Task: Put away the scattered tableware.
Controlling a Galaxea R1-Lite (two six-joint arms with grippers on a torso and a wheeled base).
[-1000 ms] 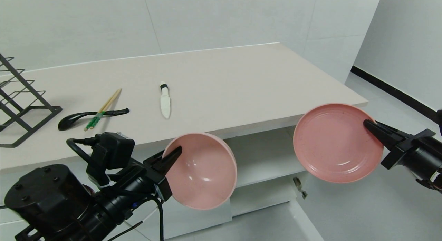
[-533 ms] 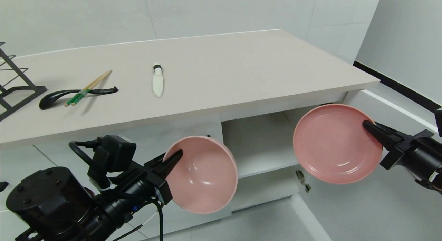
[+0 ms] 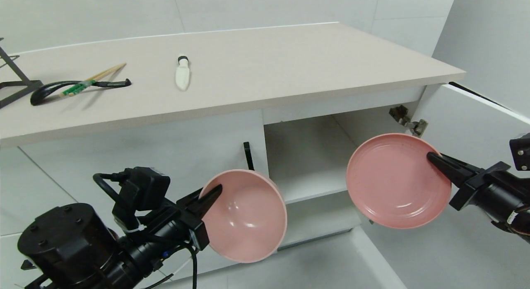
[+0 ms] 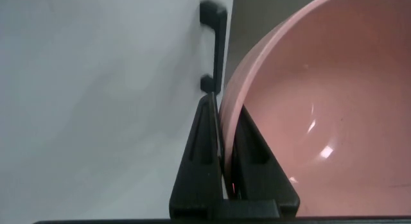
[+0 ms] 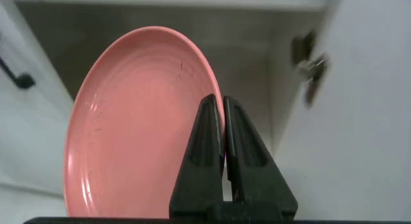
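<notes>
- Pink bowl (image 3: 248, 222) hangs in the air below the countertop's (image 3: 298, 69) front edge, before the cupboard. The left gripper (image 3: 216, 190) is clamped tight on its rim, one finger inside and one outside, so the bowl stands tipped on edge.
- The pink plate (image 3: 393, 185) is gripped the same way: the right gripper (image 3: 431, 157) is pinched on its rim and holds it on edge before the open compartment (image 3: 306, 152), probably so it can go in edgewise.
- The shelf (image 3: 314, 189) inside looks the likely resting place for both.
- The open door (image 3: 468, 119) and its hinge (image 3: 408, 120) sit near the plate, and the closed door's black handle (image 3: 247, 154) is just beside the bowl; either could snag.
- Toward the countertop's left edge lie a black spoon (image 3: 45, 92) with chopsticks (image 3: 93, 78) across it, a black rack (image 3: 16, 84), and, nearer the middle, a white knife (image 3: 182, 75), none yet put away.
</notes>
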